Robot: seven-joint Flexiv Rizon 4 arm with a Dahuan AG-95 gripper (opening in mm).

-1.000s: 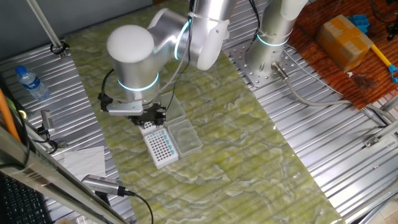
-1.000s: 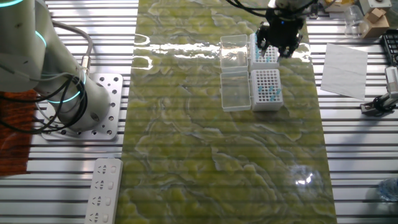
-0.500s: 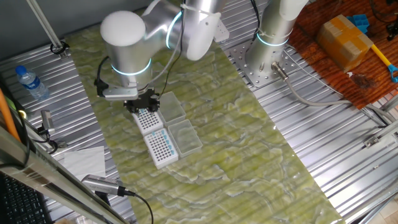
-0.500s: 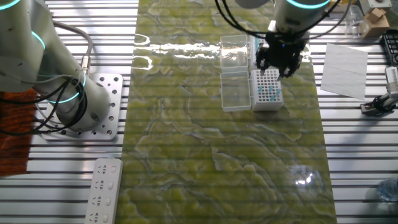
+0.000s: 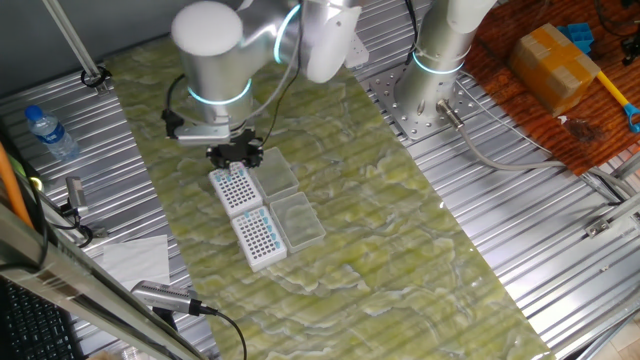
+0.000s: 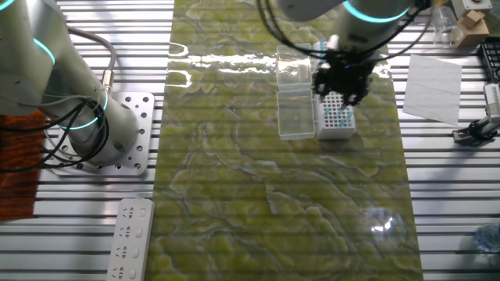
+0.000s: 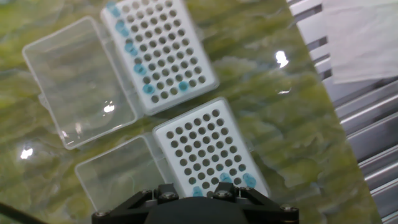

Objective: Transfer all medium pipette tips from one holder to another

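While the hand hangs over the two holders, its fingers [image 7: 198, 200] are mostly cut off at the bottom of the hand view, so I cannot tell if they are spread, pressed together, or pinching a tip.

Going near to far in the hand view, the near holder [image 7: 211, 155] sits just under the hand. Most of its holes are dark and bare. Only a few tips [image 7: 245, 180] with blue tops show, right at its near edge. A clear lid [image 7: 121, 177] lies open on its left side.

Just past it is the far holder [image 7: 161, 50]. It has a handful of blue tips too, mostly down its left side and near corner. Its own clear lid [image 7: 78, 78] lies open on the left. Both holders rest on the green counter [image 7: 261, 68].

Both holders hold some tips, so the job looks partly done. I cannot tell which holder is giving and which is getting, but some tips are left to move.

Far off to the right lies a white paper [image 7: 364, 37]. I can read no words or labels anywhere.
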